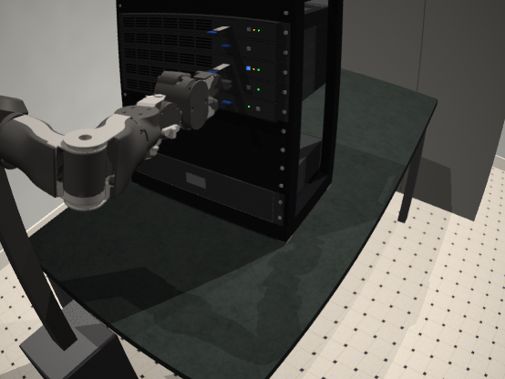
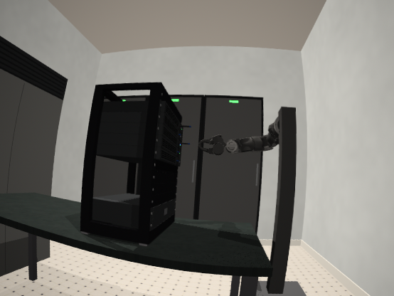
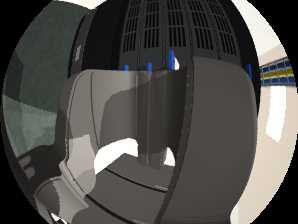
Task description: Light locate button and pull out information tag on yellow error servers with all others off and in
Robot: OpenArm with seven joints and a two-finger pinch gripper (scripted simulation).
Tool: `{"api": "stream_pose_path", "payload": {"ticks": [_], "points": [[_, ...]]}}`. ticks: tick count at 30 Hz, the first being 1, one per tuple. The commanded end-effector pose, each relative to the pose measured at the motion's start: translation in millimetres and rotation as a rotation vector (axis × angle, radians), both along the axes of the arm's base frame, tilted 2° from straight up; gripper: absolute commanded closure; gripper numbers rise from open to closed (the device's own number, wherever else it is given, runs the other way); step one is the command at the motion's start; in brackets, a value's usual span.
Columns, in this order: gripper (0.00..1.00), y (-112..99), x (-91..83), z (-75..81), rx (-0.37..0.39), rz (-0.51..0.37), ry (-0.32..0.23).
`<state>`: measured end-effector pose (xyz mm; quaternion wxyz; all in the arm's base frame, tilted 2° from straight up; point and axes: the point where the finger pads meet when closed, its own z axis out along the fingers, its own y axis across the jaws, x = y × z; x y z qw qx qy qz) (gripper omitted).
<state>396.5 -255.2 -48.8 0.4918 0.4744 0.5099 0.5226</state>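
Note:
In the black rack (image 1: 292, 137) (image 2: 146, 199), the top server has a yellow light (image 1: 253, 30) and an unlit locate button (image 1: 248, 29); its tag (image 1: 221, 28) (image 2: 185, 126) sticks out. The third server has a green light (image 1: 253, 69) and a blue-lit button (image 1: 248, 68); its tag (image 1: 221, 66) (image 2: 185, 144) sticks out. The second server's tag (image 1: 226, 46) and the bottom one's (image 1: 226, 102) look in, their buttons unlit. The fourth's button (image 1: 248, 87) is unlit; my gripper hides its tag in the top view. My gripper (image 2: 200, 145) is shut, empty, in front of the servers, clear of the tags.
The rack stands upright on the dark table (image 1: 219, 314) (image 2: 220, 254). A taller unit (image 1: 228, 191) sits at its bottom. The arm's post (image 1: 32, 255) (image 2: 284, 199) stands beyond the table's edge. Dark cabinets (image 2: 231, 160) stand behind.

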Motion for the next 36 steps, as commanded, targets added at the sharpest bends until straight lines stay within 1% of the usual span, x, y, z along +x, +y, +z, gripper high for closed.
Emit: {"api": "stream_pose_path", "payload": {"ticks": [1,7,9,12,17,19,21,23,25,29,34,36], "points": [[1.0,0,-0.3,1.5,0.004,-0.003,-0.008],[1.0,0,-1.5,0.9,0.005,-0.002,-0.005],[1.0,-1,-2.1,4.5,0.003,-0.004,-0.005],[1.0,-2,-3.1,20.9,0.003,-0.004,-0.005],[1.0,-2,-5.2,63.6,0.004,0.0,-0.005],[1.0,-2,-5.2,63.6,0.004,0.0,-0.005],[1.0,-2,-5.9,76.9,0.004,0.001,-0.005],[1.0,-2,-6.3,84.8,0.004,0.0,-0.005],[1.0,-2,-6.6,87.4,0.004,0.0,-0.005],[1.0,-3,-5.8,87.6,0.004,0.0,-0.005],[1.0,-2,3.3,87.9,0.004,0.0,-0.005],[1.0,-2,3.3,87.9,0.004,0.0,-0.005]]}}
